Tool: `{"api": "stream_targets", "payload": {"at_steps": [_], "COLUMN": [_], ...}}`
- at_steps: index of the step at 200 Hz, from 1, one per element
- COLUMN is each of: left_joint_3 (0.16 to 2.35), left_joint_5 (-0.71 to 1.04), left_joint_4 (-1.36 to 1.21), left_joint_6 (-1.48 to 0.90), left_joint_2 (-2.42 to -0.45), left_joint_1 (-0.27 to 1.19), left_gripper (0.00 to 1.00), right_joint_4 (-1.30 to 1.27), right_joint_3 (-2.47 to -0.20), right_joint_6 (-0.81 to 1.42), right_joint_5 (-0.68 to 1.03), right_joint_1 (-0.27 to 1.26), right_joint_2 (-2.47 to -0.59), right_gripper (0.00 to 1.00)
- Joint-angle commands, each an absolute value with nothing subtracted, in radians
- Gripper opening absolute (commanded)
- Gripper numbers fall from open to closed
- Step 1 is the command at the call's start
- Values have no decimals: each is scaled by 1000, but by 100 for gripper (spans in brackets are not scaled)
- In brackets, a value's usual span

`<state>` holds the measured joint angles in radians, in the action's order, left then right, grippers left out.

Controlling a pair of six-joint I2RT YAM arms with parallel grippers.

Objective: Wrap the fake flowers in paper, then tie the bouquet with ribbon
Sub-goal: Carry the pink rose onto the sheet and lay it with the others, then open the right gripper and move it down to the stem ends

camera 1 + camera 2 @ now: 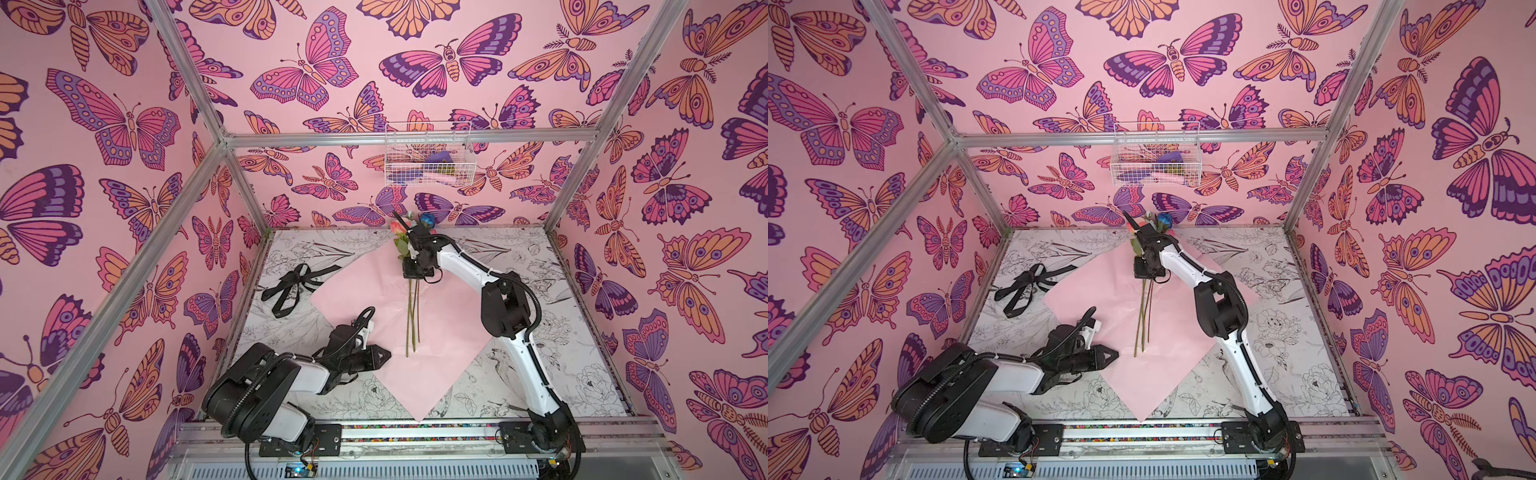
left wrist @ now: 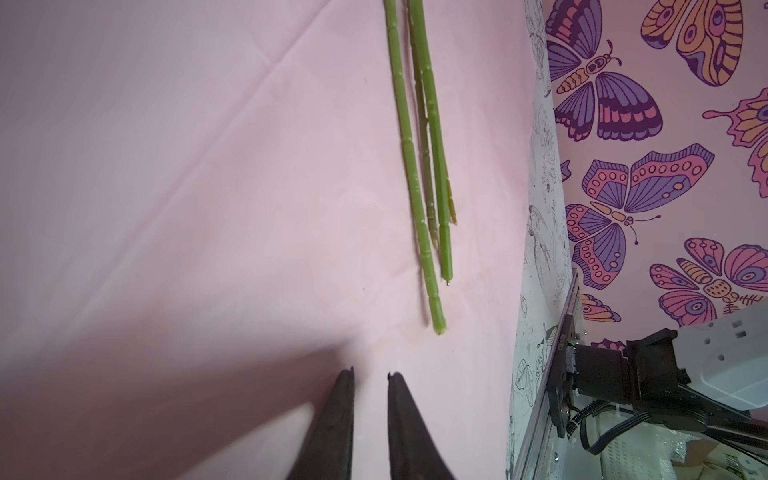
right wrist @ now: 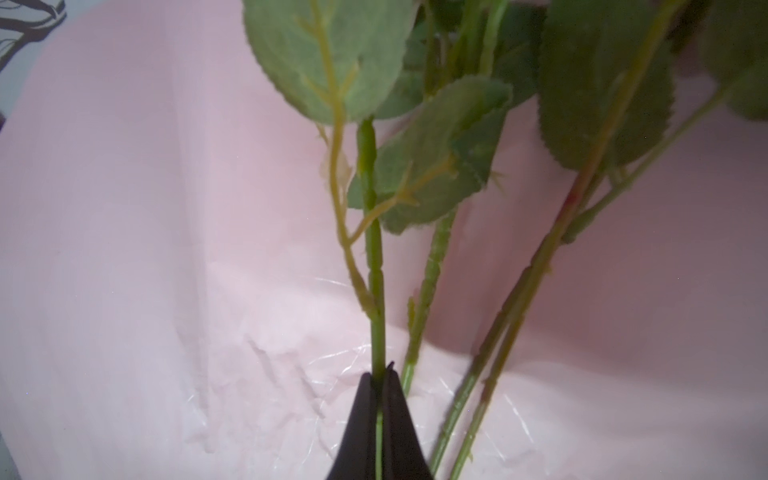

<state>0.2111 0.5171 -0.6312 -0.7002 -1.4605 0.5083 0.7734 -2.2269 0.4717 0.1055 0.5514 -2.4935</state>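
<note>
The bouquet of fake flowers lies on a pink paper sheet point(image 1: 440, 332). Its peach-pink and blue blooms point(image 1: 400, 229) point to the back wall, and its long green stems point(image 1: 410, 316) run toward the front. My right gripper point(image 3: 379, 372) is shut on one thin stem point(image 3: 376, 270) just below the leaves point(image 3: 328, 54); other stems pass loose beside it. In both top views the right gripper point(image 1: 402, 222) point(image 1: 1130, 220) sits at the bloom end. My left gripper point(image 2: 370, 374) rests low over the paper, slightly open and empty, a short way from the stem ends point(image 2: 409, 158).
A black ribbon point(image 1: 295, 286) lies bunched on the printed table at the back left, off the paper. A white wire basket point(image 1: 428, 158) hangs on the back wall above the blooms. Aluminium frame posts point(image 1: 575, 166) bound the cell.
</note>
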Motion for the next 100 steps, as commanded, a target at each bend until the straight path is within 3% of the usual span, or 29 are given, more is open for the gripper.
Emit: {"api": "stream_targets", "payload": {"at_steps": [1, 100], "left_joint_3": [167, 167], "left_joint_5": [481, 485], "left_joint_4": [-487, -482], "left_joint_6": [-701, -699], "left_joint_2": [-1480, -1472], "left_joint_1": [502, 501], "left_gripper": [20, 20], "right_joint_4": [801, 799], "right_joint_3": [-2266, -2252], "right_joint_6": [461, 491], "right_joint_5": [72, 95], "right_joint_1": [555, 552], "right_joint_2": [-2529, -2510], "right_gripper": [0, 24]}}
